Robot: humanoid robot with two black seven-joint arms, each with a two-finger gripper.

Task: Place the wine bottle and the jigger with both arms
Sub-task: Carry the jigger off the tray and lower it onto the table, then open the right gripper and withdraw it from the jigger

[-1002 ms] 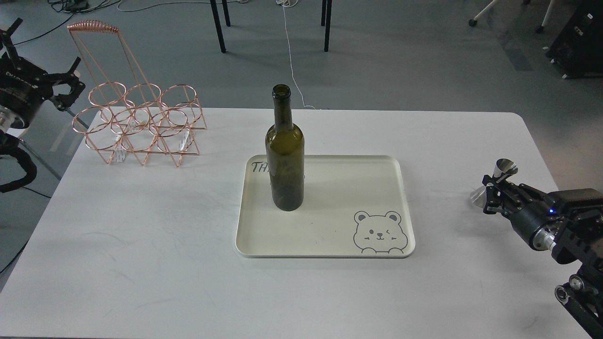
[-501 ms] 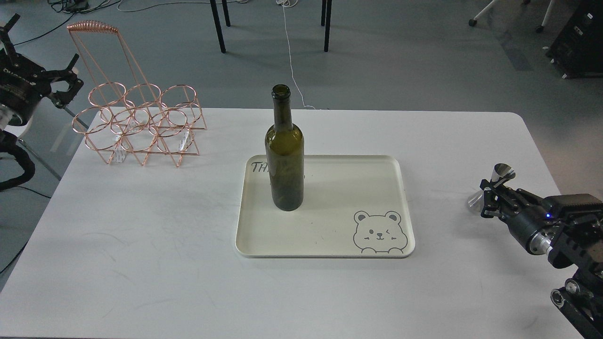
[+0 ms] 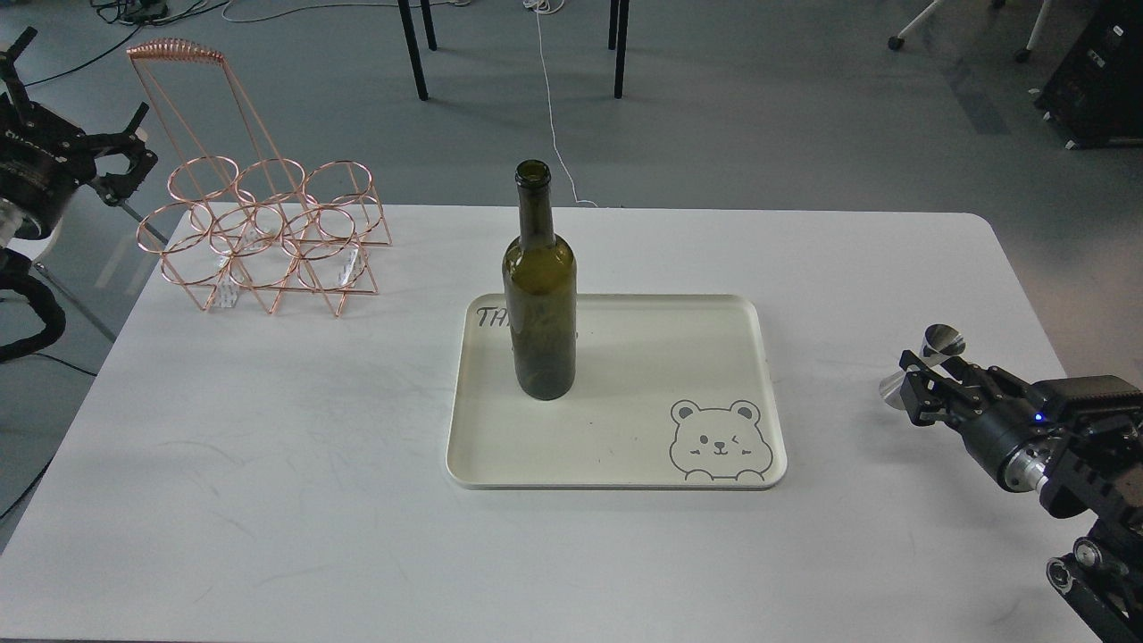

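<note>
The dark green wine bottle (image 3: 539, 304) stands upright on the left part of the cream tray (image 3: 643, 357), free of both arms. My right gripper (image 3: 920, 389) is at the table's right side, shut on the small silver jigger (image 3: 943, 340), which tilts just above or on the table; I cannot tell which. My left gripper (image 3: 86, 100) hangs off the table's far left corner, beside the copper rack, open and empty.
A copper wire bottle rack (image 3: 268, 237) with a tall handle stands at the table's back left. The tray has a bear drawing (image 3: 719, 442) at its front right corner. Chair legs and cables are on the floor behind the table.
My right gripper has moved a little down and toward me with the jigger in it. My left gripper has barely moved. The bottle has not moved.
</note>
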